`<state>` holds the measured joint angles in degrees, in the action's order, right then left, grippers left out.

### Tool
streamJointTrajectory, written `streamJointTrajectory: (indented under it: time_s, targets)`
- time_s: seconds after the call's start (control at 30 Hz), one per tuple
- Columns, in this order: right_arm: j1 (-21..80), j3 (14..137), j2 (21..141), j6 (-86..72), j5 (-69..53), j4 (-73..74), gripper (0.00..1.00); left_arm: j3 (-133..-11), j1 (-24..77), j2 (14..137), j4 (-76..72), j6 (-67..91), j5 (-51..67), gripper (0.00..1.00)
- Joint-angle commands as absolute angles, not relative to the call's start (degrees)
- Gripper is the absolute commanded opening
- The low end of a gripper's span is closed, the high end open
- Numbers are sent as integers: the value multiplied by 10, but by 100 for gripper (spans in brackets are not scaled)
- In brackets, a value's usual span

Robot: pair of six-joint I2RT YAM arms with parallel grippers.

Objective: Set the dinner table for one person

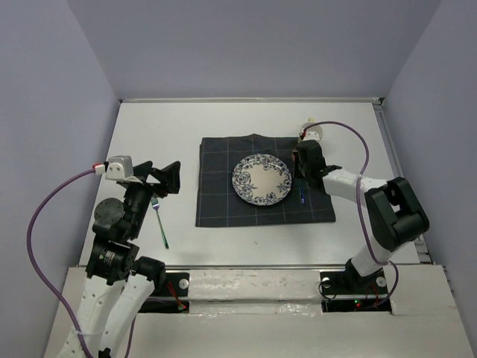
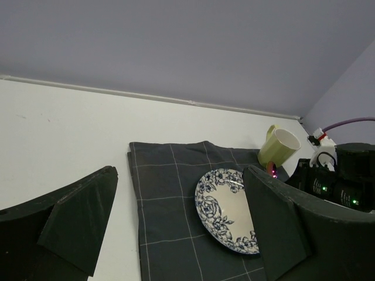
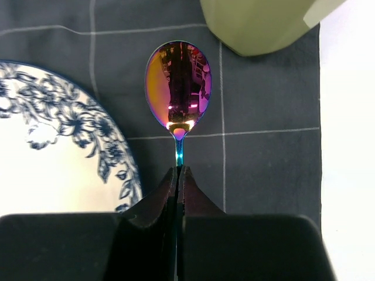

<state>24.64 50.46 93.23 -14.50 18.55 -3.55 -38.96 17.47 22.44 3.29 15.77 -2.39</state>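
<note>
The white dinner table (image 1: pixel 153 134) carries a dark plaid placemat (image 1: pixel 220 198) with a blue-flowered plate (image 1: pixel 261 180) on it. My right gripper (image 1: pixel 304 175) is just right of the plate, shut on the handle of an iridescent spoon (image 3: pixel 177 85). The spoon's bowl points at a pale green mug (image 3: pixel 258 23) on the placemat's far right corner. A fork (image 1: pixel 159 220) lies on the table left of the placemat. My left gripper (image 1: pixel 168 179) is open and empty above the fork's far end. In the left wrist view I see the plate (image 2: pixel 225 208) and the mug (image 2: pixel 279 146).
A metal rail (image 1: pixel 246 267) runs along the table's near edge. Grey walls close in the far and side edges. The right arm's elbow (image 1: pixel 395 212) stands over the table's right side. Bare white table (image 3: pixel 348 146) shows right of the placemat.
</note>
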Motion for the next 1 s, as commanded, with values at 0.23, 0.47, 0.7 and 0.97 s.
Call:
streamJointTrajectory:
  time_s: [0.23, 0.47, 0.7, 0.97]
  targets:
    - [235, 551, 988, -147, 176, -68, 0, -386, 161, 240, 4, 163, -9, 99]
    - [235, 557, 985, -156, 187, -49, 28, -383, 157, 256, 4, 172, -11, 99]
    - [235, 541, 922, -196, 141, -30, 31, -377, 156, 300, 22, 212, -3, 99]
    - [272, 476, 778, -247, 57, -11, 33, -439, 156, 314, 172, 252, -17, 99]
